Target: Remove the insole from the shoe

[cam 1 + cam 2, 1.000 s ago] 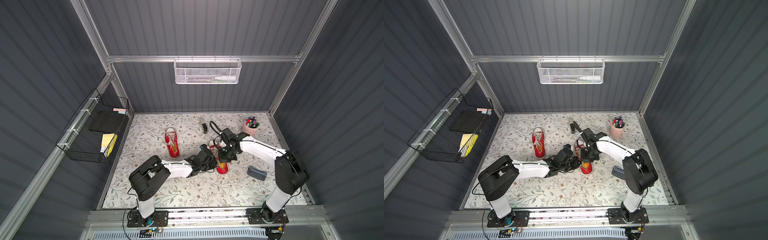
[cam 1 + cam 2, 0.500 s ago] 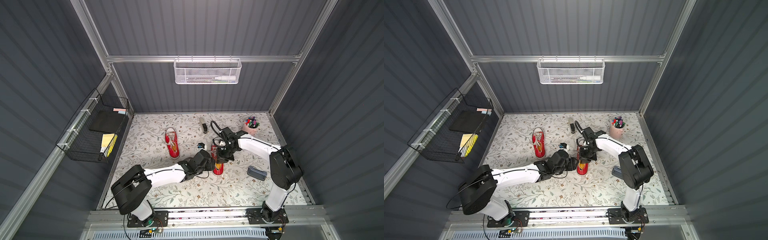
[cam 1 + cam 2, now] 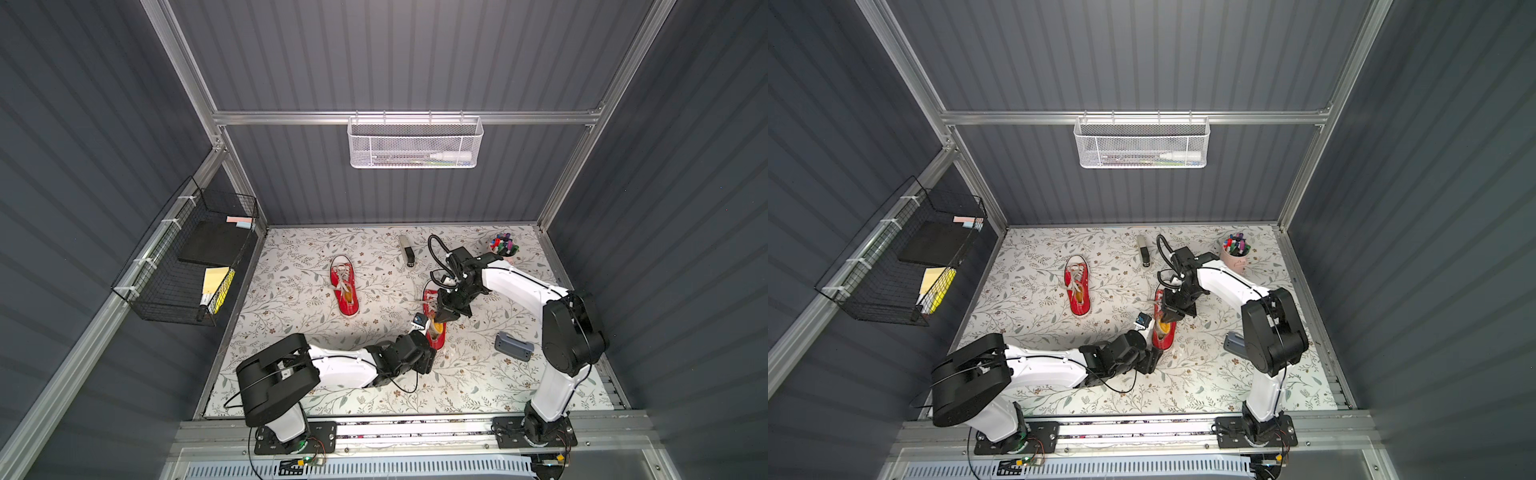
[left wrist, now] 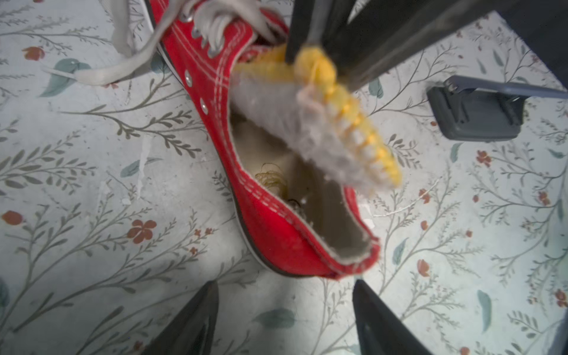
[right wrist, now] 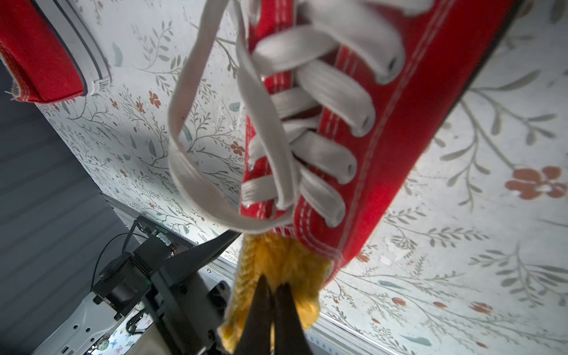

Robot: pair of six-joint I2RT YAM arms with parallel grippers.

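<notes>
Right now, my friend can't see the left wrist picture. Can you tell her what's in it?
A red shoe lies on a flowery table while the right gripper, jaws shut, holds its fuzzy, yellow-edged insole halfway out. The left gripper sits by the heel, jaws open and empty. A grey desk tool lies nearby.

Two arms, white link shells: left arm (image 3: 340, 365), right arm (image 3: 519, 286). Bulky black joint housings (image 3: 569, 332). Looped black cable (image 3: 430, 248) at right wrist. Black base plates (image 3: 295, 436). Left gripper (image 4: 284, 284): tapered black fingers (image 4: 196, 319).
</notes>
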